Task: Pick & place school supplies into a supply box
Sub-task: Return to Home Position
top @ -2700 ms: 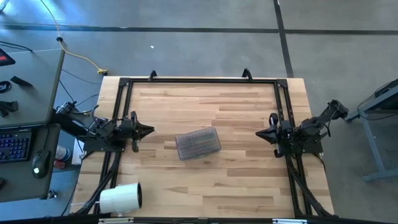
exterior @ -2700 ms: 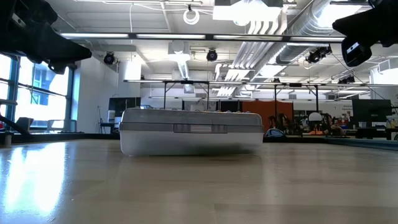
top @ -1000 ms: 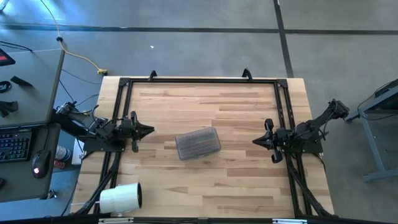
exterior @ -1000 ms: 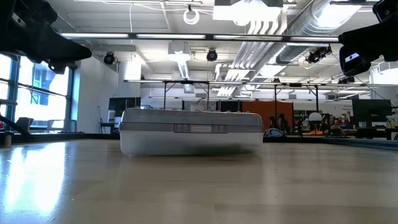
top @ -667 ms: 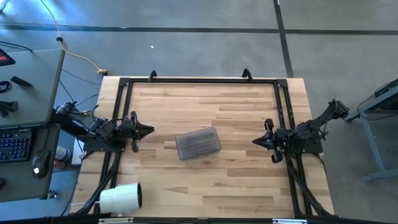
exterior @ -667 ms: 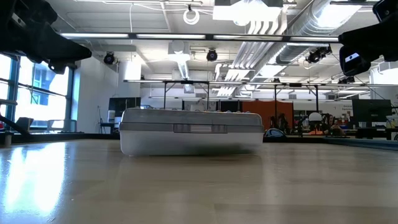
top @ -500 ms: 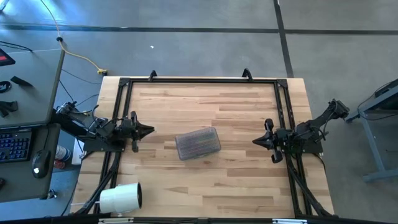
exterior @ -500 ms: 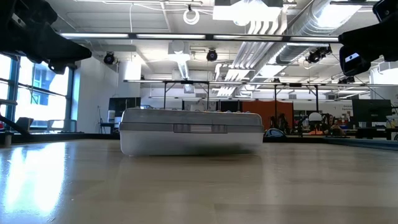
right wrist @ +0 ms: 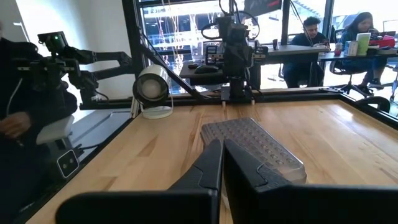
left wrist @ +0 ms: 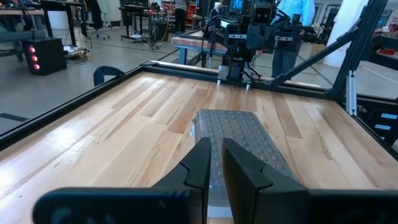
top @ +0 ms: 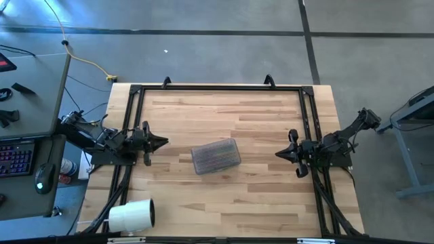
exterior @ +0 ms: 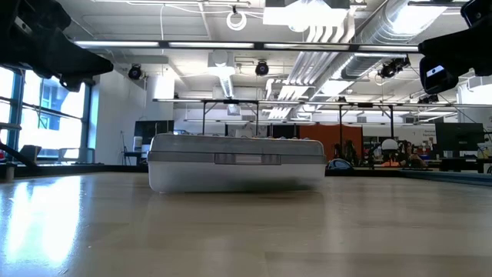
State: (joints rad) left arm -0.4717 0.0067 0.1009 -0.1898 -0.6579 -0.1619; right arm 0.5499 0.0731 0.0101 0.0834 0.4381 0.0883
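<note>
I see the right gripper (right wrist: 223, 147) with fingers together, over the table (right wrist: 155, 146). Supply box (right wrist: 258, 146) lies just ahead, lid down. Left arm (right wrist: 236, 50) and white roll (right wrist: 151, 90) at far edge.

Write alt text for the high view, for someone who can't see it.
A closed supply box lies centred on the table between two arms: left gripper at the left edge, right gripper at the right, both pointing toward it. A white roll sits at its lower-left corner.
</note>
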